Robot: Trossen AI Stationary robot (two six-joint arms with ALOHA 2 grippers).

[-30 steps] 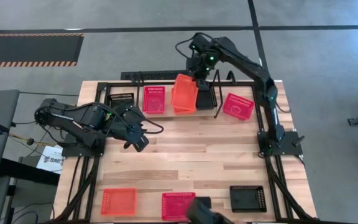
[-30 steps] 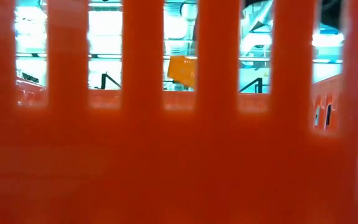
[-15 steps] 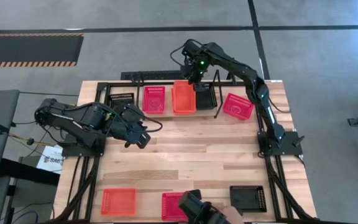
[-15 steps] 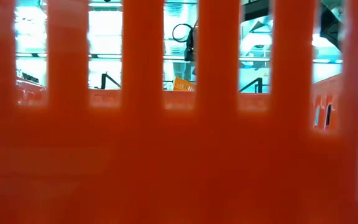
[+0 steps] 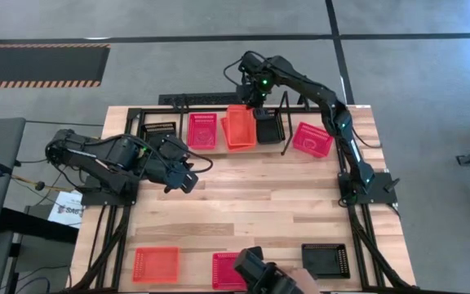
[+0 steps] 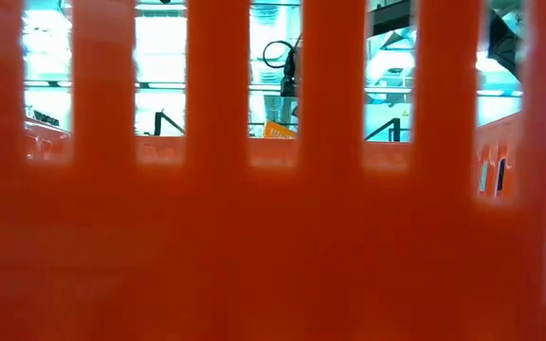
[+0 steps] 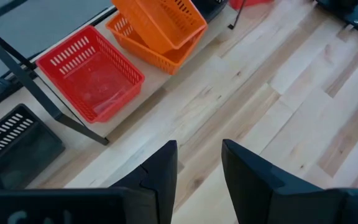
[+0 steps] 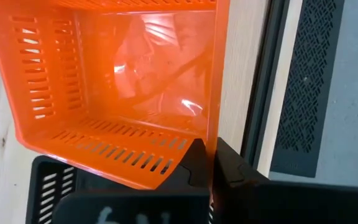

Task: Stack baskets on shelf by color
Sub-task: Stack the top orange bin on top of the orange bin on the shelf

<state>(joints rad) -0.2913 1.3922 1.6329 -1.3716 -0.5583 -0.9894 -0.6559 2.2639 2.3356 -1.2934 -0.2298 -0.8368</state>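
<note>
I count three orange baskets, three red, three black. My right gripper (image 5: 254,104) pinches the top orange basket's (image 5: 237,124) wall at the shelf (image 5: 219,149), upper centre. My left gripper (image 5: 188,181) hovers part-open, empty. An orange basket wall (image 6: 273,237) blocks the low view.

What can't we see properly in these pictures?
- Low view: an orange basket wall right at the lens hides nearly the whole table.
- High view: a dark object at the bottom edge covers part of the pink basket there; what it is cannot be told.
- Right wrist view: the right gripper pinches the orange basket, which hides the basket under it.
</note>
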